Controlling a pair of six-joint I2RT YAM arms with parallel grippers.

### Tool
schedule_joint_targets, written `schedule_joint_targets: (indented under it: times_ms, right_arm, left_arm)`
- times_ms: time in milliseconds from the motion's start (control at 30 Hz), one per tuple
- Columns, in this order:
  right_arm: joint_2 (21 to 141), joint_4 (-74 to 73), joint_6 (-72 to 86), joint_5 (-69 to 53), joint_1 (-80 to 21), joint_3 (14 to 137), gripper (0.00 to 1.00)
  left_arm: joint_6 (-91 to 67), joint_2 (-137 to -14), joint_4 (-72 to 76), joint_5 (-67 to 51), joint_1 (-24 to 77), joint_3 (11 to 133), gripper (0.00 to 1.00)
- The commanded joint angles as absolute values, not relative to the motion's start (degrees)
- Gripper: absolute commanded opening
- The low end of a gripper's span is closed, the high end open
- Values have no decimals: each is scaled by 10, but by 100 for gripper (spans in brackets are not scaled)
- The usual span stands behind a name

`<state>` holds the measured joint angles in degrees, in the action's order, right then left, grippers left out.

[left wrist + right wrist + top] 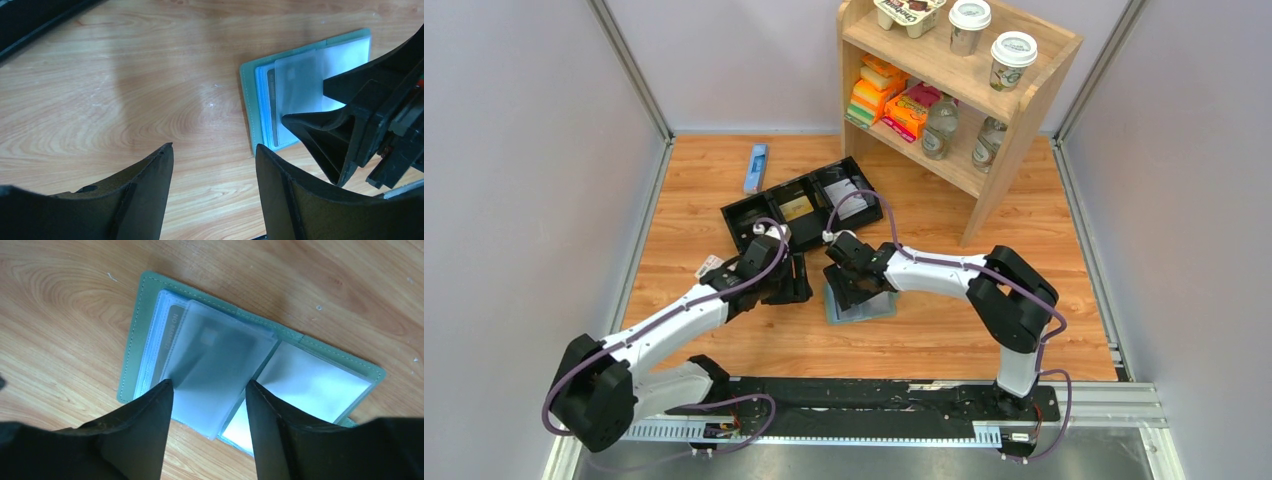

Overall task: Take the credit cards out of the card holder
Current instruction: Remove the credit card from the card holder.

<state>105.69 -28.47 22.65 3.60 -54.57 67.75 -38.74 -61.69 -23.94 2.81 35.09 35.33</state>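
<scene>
The card holder [310,385] lies spread open and flat on the wooden counter [125,75], directly beneath the right tool [209,385]; its grey-green cover faces down and its pale blue pockets face up; the right tool's fingers stand apart, pointed down at the holder's left half, gripping nothing that can be seen; between their tips shows a frosted sleeve [215,355], a loose leaf lying across the left pocket and reaching the holder's fold; one fingertip looks to touch this sleeve, though whether it presses cannot be told; just beyond the left fingertip, tucked in the pocket under the sleeve, the edge of a grey card [172,332] shows, with small lettering too blurred to read in full; the right pocket, past the right fingertip, looks pale and shows no card plainly

The left tool [214,150] is open as well, its jaws apart over bare wood with nothing between them; the holder lies ahead of it and off to its right, near but not touching; a black three-compartment tray [734,212] sits on the counter beyond both tools; a wooden shelf unit [1014,130] stands farther off past the right tool
</scene>
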Motion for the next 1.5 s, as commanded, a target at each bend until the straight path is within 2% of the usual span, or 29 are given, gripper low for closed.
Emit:
schedule_joint_targets:
  times_ms: [0, 200, 800, 1033, 1467]
  right_arm:
    - [1088, -311, 213, 69, -548, 669, 52]
    - [1089, -300, 207, 53, -545, 656, 38]
    - [1042, -222, 200, -46, -517, 602, 34]
    - [1027, -244, 207, -13, -519, 614, 33]
    - [1023, -314, 218, 157, -559, 653, 38]
  left_arm:
    - [-383, -649, -209, -24, 350, 375, 68]
    - [-372, -714, -195, -68, 355, 393, 67]
    - [-362, -896, -171, -10, 386, 466, 64]
    - [-359, -927, -199, 33, 397, 464, 64]
    - [-356, -1016, -299, 109, 434, 496, 63]
